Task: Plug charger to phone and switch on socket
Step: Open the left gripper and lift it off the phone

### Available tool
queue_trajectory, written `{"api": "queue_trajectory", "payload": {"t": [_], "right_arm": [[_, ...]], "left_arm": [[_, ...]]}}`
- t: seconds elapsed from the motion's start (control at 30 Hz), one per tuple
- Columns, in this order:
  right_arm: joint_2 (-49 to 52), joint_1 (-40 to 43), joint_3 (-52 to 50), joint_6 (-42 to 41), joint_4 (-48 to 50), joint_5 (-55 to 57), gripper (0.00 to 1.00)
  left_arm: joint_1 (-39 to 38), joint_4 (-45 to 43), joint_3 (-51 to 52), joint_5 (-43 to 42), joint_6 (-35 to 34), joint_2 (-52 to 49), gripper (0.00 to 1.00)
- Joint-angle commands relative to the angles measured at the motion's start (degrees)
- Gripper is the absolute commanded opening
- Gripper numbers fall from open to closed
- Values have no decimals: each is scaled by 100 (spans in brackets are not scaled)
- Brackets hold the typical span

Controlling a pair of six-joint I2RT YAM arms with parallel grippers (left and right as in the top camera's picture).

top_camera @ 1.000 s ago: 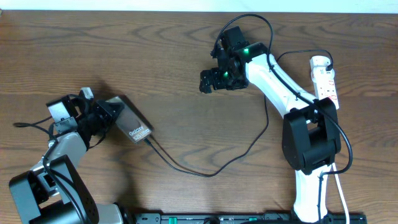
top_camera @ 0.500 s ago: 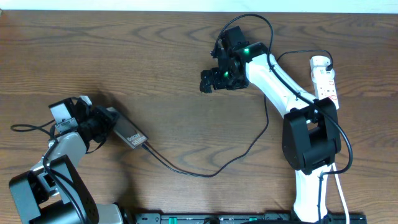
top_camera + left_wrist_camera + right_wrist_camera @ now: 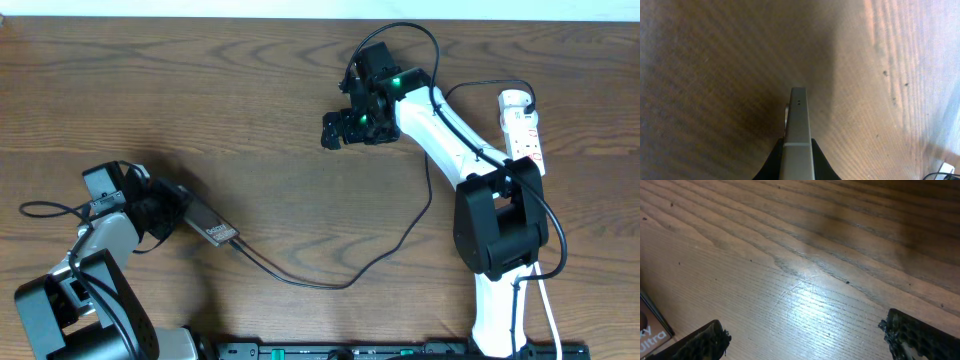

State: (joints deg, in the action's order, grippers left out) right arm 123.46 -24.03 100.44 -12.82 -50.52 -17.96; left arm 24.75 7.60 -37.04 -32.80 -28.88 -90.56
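Observation:
My left gripper (image 3: 172,214) at the table's left is shut on the phone (image 3: 212,230), a dark slab with white print, held tilted on its edge. In the left wrist view only the phone's grey edge (image 3: 798,131) shows between the black fingers (image 3: 772,161). The charger (image 3: 330,285), a thin black cable, meets the phone's lower right end and loops across the table towards the right. The socket (image 3: 522,125), a white strip, lies at the far right, partly behind the right arm. My right gripper (image 3: 340,128) hovers open over bare wood (image 3: 807,345). A corner with "Ultra" lettering (image 3: 650,335) shows there.
The right arm's black base (image 3: 500,230) stands in front of the socket, with a white cord (image 3: 550,315) beside it. The left arm's base (image 3: 70,305) fills the bottom left corner. A black rail (image 3: 380,351) runs along the front edge.
The left gripper has moved towards the table's front edge and turned the phone further onto its edge, so it looks narrower from above. The cable end followed. The right arm has not moved.

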Motion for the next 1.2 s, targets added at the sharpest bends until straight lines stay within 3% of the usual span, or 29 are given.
{"api": "queue_trajectory", "payload": {"t": [0.0,0.4,0.5,0.73,1.0,1.17], "right_arm": [[-24,-35,114,-42,-4,46,99],[-24,-39,114,-42,-7,46,99],[-24,-39,114,-42,-7,46,99],[-24,-39,114,-42,-7,46,99],[-24,-39,114,-42,-7,46,99],[-24,-39,114,-42,-7,46,99]], "left_arm": [[20,140,-57,52,-55,7,7],[20,310,-26,50,-55,-114,8],[20,308,-26,52,-52,-114,22],[20,310,-26,52,-50,-114,24],[20,562,-26,210,-52,-114,51],[20,789,-26,448,-48,-114,52]]}}
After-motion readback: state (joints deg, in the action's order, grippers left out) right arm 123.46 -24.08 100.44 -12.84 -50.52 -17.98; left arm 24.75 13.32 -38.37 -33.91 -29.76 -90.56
